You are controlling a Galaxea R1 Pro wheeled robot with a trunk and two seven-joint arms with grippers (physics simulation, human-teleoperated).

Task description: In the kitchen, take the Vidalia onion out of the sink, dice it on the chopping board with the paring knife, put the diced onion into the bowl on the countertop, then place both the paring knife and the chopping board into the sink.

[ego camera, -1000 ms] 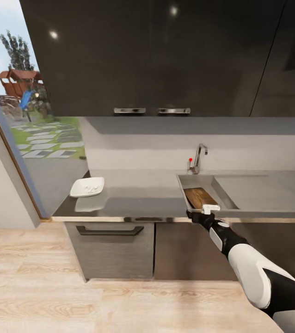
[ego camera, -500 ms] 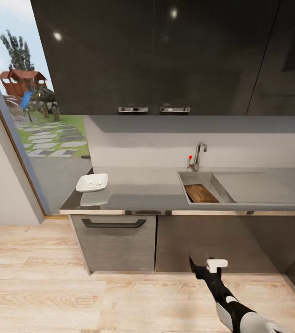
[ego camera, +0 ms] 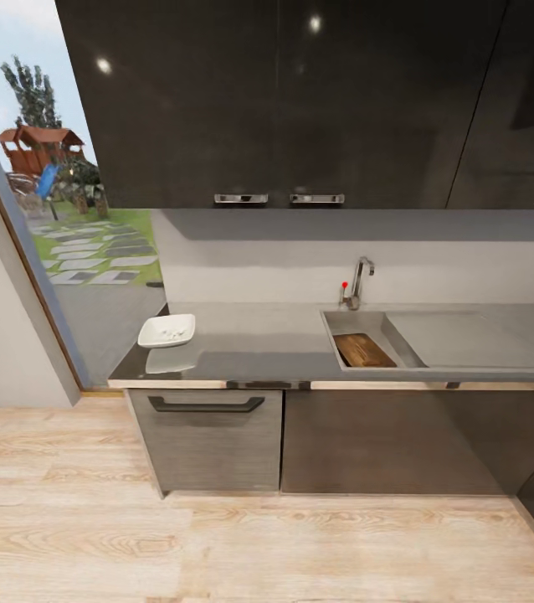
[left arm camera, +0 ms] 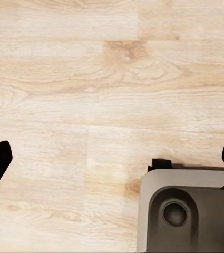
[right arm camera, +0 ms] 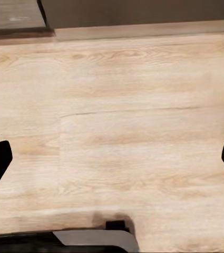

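Your left end effector has its fingers spread wide apart, holding nothing, above the light wooden floor beside the robot's grey base. Your right end effector is likewise spread wide and empty over the floor, near the cabinet foot. On the head view, the chopping board lies inside the sink, below the tap. The bowl sits at the bench's left end, well apart from the sink.
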